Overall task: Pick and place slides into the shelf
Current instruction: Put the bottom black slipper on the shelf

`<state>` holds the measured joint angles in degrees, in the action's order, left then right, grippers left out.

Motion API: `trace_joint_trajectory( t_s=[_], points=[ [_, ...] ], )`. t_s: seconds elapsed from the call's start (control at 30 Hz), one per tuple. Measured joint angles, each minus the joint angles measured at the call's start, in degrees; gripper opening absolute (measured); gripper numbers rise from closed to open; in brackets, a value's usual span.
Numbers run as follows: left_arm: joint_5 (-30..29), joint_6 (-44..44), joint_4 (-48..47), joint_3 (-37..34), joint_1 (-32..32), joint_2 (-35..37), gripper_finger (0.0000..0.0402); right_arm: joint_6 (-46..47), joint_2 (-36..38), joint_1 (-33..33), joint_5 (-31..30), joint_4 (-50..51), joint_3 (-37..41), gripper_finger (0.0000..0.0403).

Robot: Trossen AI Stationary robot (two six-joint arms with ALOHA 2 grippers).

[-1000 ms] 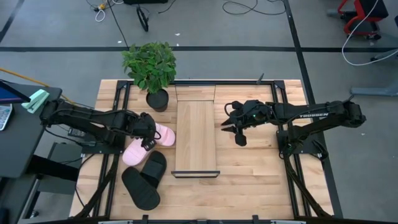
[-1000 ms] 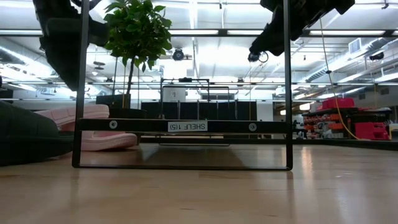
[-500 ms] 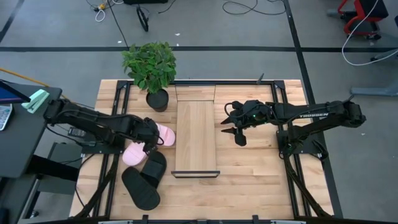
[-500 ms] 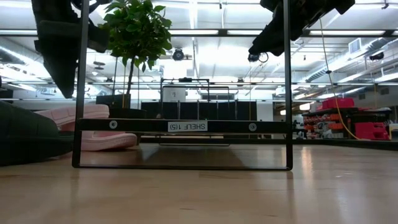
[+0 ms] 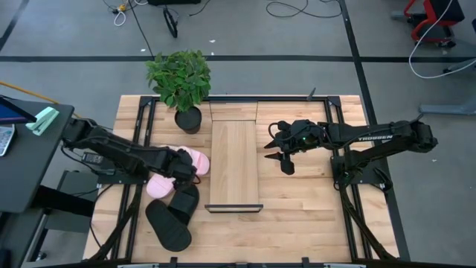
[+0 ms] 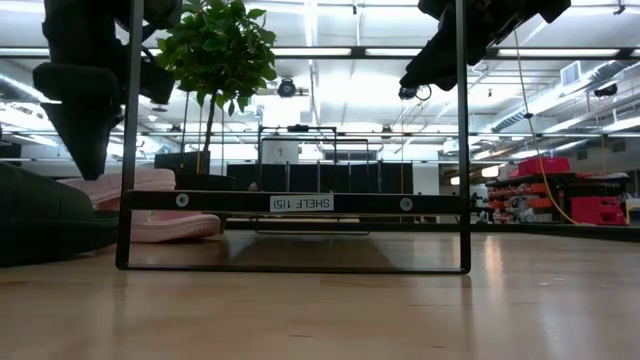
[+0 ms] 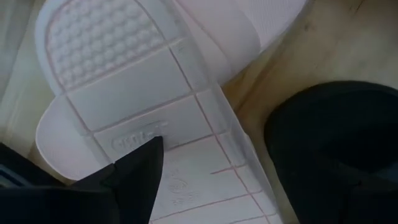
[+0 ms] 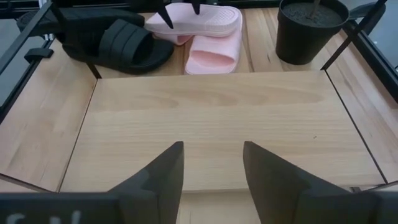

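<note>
The left arm reaches in from the left edge of the surface [image 5: 297,223], stretched low toward the pile of slides, and its left hand [image 5: 184,170] hangs right over the pink slides [image 5: 195,160]. In the wrist view one dark finger [image 7: 140,168] shows just above an upturned white sole; the second finger is dark against the black slide at the lower right, but the hand is spread wide and grips nothing. Whether the finger touches the sole cannot be told.

The right arm comes in from the right, bent at the elbow, with the right hand [image 5: 281,158] held above the surface just beside the shelf [image 5: 234,160]. Its two fingers [image 8: 163,171] stand apart, nothing between them, pointing across the bare pale board.

The shelf lies along the middle of the surface. The two pink slides lie overlapping just left of it, and the black slides [image 5: 172,216] lie nearer the front edge, touching the pink pair. A potted plant [image 5: 181,82] stands behind them.

From table height the left hand is a dark blur [image 6: 85,90] and one black slide is cropped at the frame edge
</note>
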<state>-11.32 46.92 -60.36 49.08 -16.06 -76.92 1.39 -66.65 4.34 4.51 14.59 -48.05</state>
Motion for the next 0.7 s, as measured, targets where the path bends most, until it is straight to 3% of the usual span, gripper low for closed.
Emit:
trace_joint_trajectory(
  t_s=[0.33,0.7],
  points=[
    [17.6,-1.3,-1.6,3.1,-4.5,2.5,0.0295,0.1,0.0,0.0,0.0,0.0,0.0,0.0172],
    [19.9,2.2,20.2,5.5,-15.6,5.5,0.0293,0.6,0.0,0.0,0.0,0.0,0.1,0.0172]
  ],
)
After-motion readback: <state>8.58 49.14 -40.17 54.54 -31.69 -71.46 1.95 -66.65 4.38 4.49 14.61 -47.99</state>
